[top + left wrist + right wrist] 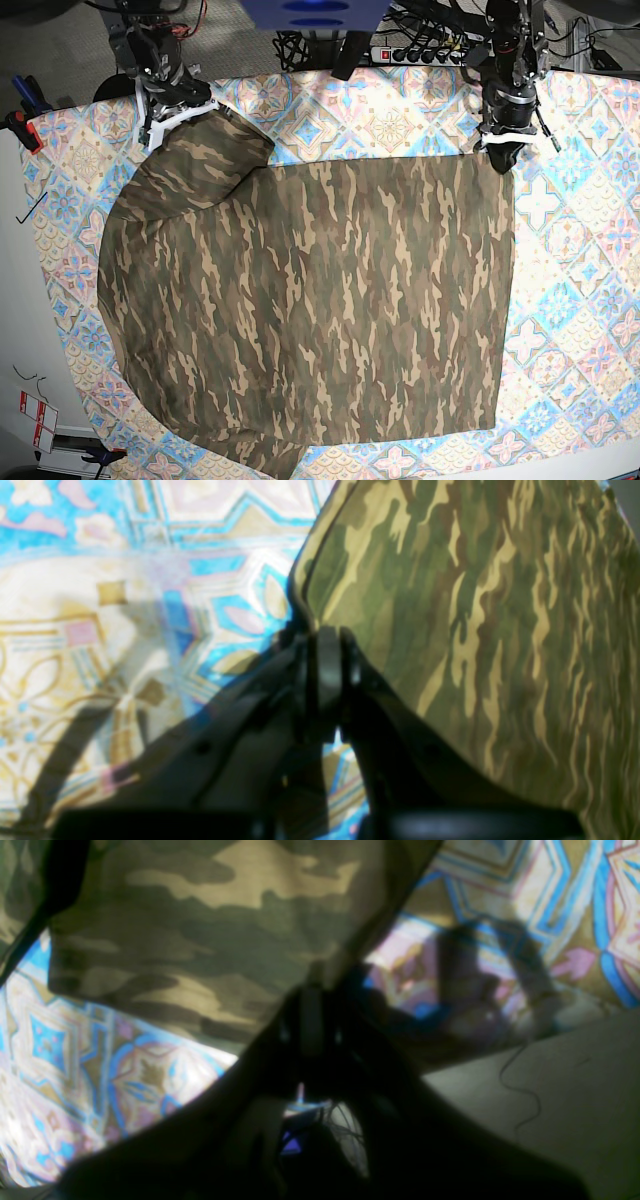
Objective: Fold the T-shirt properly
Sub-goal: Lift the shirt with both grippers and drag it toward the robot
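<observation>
Left claw (327,645) is pinched tight on a corner of the camo T-shirt (320,300), far right of base view. Right claw (312,1005) is clamped on the sleeve edge, far left. Shirt's spread mostly flat on the tile-pattern tablecloth (580,300) covering the desk, w/ that sleeve bunched up.

1. The T-shirt (310,300) is a large, soft garment printed in olive-green, brown and tan camouflage.
2. It lies spread nearly flat, covering most of the bench's middle.
3. In the base view its far edge and right edge run straight and meet at a square corner.
4. At the far left corner a sleeve portion is bunched and slightly raised.
5. The left edge curves outward.
</observation>
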`<state>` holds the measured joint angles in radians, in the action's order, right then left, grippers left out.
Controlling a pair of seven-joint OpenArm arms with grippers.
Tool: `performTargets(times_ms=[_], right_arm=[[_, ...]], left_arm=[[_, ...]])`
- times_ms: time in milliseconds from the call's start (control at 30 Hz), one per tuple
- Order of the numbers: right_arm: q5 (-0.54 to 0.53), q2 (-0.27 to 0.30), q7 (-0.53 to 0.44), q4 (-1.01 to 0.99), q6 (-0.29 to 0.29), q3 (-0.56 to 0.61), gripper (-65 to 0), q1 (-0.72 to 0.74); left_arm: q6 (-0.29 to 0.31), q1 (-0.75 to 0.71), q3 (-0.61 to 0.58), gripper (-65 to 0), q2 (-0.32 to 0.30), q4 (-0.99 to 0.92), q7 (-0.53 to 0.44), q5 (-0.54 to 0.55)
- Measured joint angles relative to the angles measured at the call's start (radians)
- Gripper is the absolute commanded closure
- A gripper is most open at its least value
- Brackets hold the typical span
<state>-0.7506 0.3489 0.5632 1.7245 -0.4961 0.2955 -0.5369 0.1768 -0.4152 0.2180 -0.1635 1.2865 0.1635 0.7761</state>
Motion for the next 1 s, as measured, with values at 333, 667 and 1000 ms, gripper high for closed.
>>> performTargets(times_ms=[333, 667, 1000], right_arm=[[-0.007, 0.026, 0.180, 0.149, -0.172, -0.029, 0.0, 0.044], [-0.009, 0.026, 0.324, 0.166, -0.182, -0.034, 0.0, 0.151], [-0.009, 0.023, 0.458, 0.172, -0.209, -0.031, 0.0, 0.337]], left_arm=[[-0.018, -0.063, -0.019, 0.0, 0.000, 0.119, 0.079, -0.017], [-0.021, -0.084, -0.019, 0.0, -0.008, 0.250, 0.082, -0.018], [-0.092, -0.078, -0.021, 0.0, -0.051, 0.295, 0.081, -0.019]])
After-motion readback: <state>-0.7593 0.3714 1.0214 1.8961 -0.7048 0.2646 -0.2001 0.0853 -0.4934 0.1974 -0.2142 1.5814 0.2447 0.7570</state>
